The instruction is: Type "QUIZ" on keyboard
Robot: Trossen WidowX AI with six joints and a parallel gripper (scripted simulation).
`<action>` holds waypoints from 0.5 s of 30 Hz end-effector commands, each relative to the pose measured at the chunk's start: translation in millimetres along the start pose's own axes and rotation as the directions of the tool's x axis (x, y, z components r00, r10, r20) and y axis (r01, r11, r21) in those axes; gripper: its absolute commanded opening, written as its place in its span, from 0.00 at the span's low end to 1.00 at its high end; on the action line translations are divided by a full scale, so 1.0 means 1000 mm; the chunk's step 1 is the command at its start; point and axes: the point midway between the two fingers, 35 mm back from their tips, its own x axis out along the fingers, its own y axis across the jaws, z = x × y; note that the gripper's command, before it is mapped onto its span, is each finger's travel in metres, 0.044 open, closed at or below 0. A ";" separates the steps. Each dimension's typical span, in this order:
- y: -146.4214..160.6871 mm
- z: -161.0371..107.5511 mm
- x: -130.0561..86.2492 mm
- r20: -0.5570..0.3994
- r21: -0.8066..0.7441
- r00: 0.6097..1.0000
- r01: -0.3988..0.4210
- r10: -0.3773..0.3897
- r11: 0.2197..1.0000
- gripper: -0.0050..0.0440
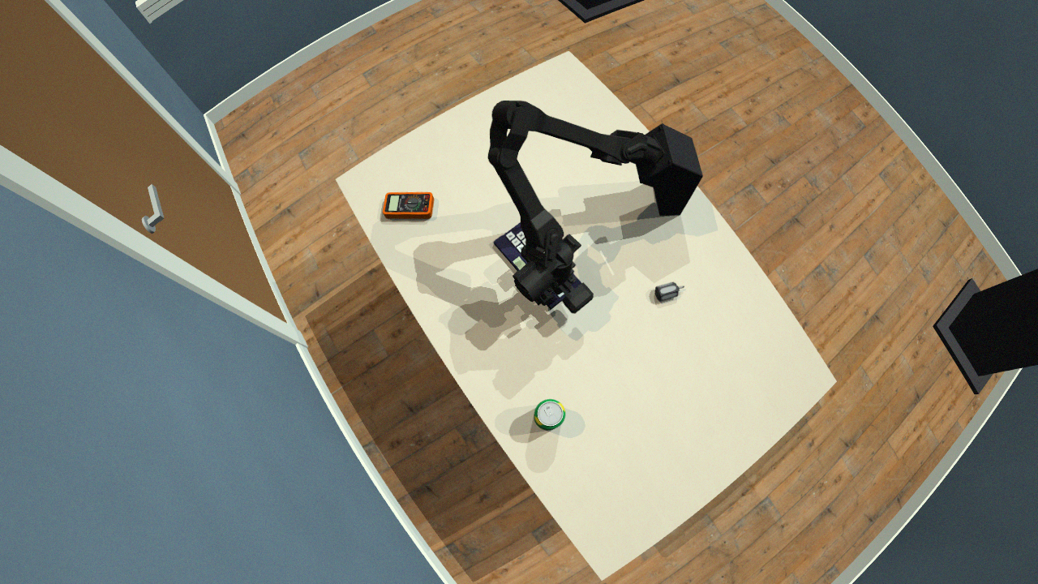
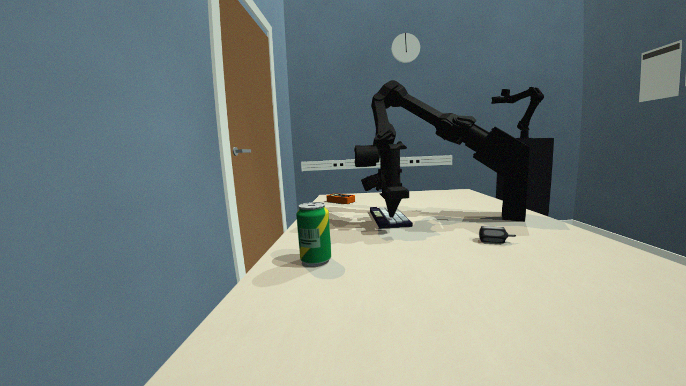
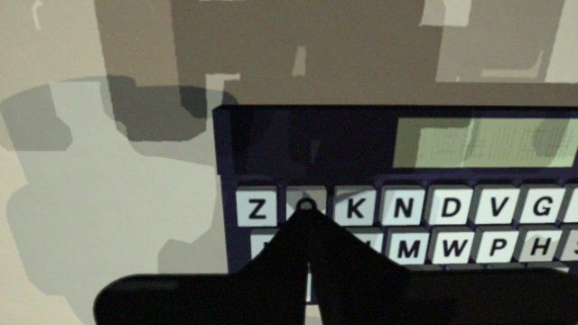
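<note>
A dark blue keyboard (image 3: 397,190) with white letter keys and a green display (image 3: 483,142) lies on the cream table; it also shows in the side view (image 2: 390,217) and, mostly under the arm, from above (image 1: 516,245). My gripper (image 3: 305,219) is shut with nothing in it, and its pointed tip is down on the second key of the top row (image 3: 306,204), between Z (image 3: 256,208) and K (image 3: 355,208). The tip hides most of that key's letter. In the side view the gripper (image 2: 392,211) stands upright with its tip on the keyboard.
A green soda can (image 2: 313,234) stands near the table's front left edge. An orange multimeter (image 1: 408,205) lies at the far left. A small dark motor (image 1: 667,292) lies to the right. The arm's black base (image 1: 671,170) stands at the back.
</note>
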 end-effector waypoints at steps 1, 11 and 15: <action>0.000 0.002 0.004 0.005 0.000 1.000 -0.001 0.001 1.000 0.00; -0.001 0.003 0.009 0.007 0.001 1.000 0.003 -0.003 1.000 0.00; -0.002 0.005 0.007 0.013 0.008 1.000 0.001 -0.001 1.000 0.00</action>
